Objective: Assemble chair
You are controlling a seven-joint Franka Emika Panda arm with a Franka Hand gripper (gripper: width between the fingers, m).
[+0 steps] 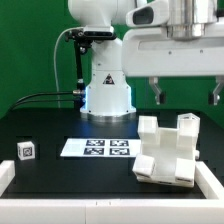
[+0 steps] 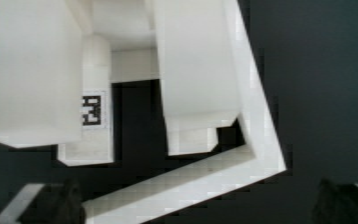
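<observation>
1. Gripper (image 1: 184, 93) hangs high at the exterior view's right, fingers (image 1: 157, 92) pointing down and spread wide apart, nothing between them: released.
2. Chair parts (image 1: 168, 148), a white cluster of blocky pieces, sit on the black table (image 1: 60, 120) at the exterior view's right, below the gripper and apart from it, with a clear gap of air in between.
3. The cluster's tallest piece (image 1: 186, 128) stands roughly under the span between the two fingers; no contact with either finger.
4. The cluster leans against or touches the white wall (image 1: 212, 185) along the table's edge at the exterior view's right; cannot tell which piece is which.
5. Wrist view: white chair pieces (image 2: 176, 80) fill most of the frame, long flat slabs with stepped ends, one with a marker tag (image 2: 92, 110) on its side. Dark fingertips (image 2: 46, 202) show only as blurred shapes at the frame corners, clear of the white parts.
6. A white angled strip (image 2: 229, 170) runs under the slabs in the wrist view; cannot tell whether it is the wall or another part.
7. Marker board (image 1: 96, 148) lies flat on the table near the middle, just beside the chair parts on the exterior view's left, not touching them as far as can be seen.
8. A small tagged white cube (image 1: 26, 151) stands at the exterior view's left, well apart from the gripper and the cluster.
9. Robot base (image 1: 106, 85) is behind the marker board.
</observation>
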